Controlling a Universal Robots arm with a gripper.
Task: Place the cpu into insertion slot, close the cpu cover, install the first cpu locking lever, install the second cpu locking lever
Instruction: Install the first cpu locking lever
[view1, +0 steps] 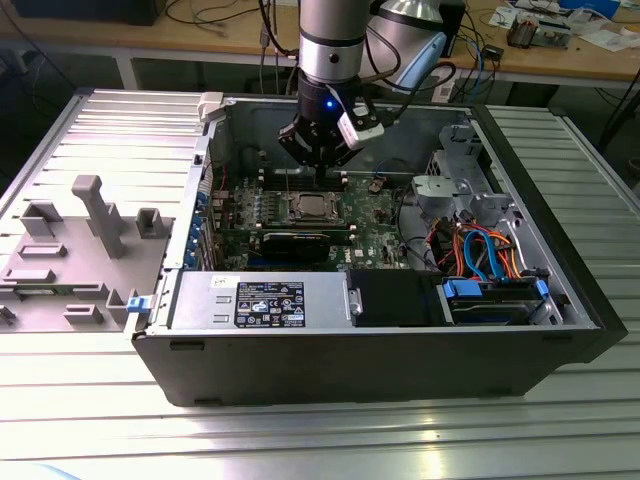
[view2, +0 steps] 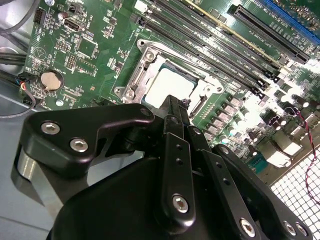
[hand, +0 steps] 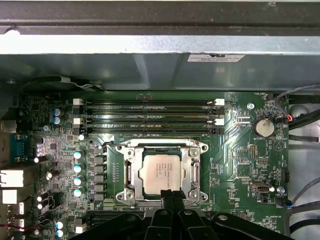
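The cpu (hand: 161, 175) lies flat in the insertion slot (hand: 114, 149) on the green motherboard, its silver top showing. The cpu cover (hand: 192, 170) lies down around it, framing the chip through its window. My gripper (hand: 170, 199) hangs just above the socket's edge, fingers together and nothing between them. In the second wrist view the gripper (view2: 176, 102) has its tips over the rim of the cover (view2: 142, 65), next to the cpu (view2: 169, 85). In the exterior view the gripper (view1: 322, 172) hovers inside the open computer case, just behind the cpu (view1: 305, 208).
Long black memory slots (hand: 150, 112) run beside the socket, and a round coin battery (hand: 263, 127) sits near it. Case walls (view1: 350, 355) enclose the board. Drive bays with orange and blue cables (view1: 480, 255) fill the exterior view's right. A grey fixture plate (view1: 70, 250) lies on the exterior view's left.
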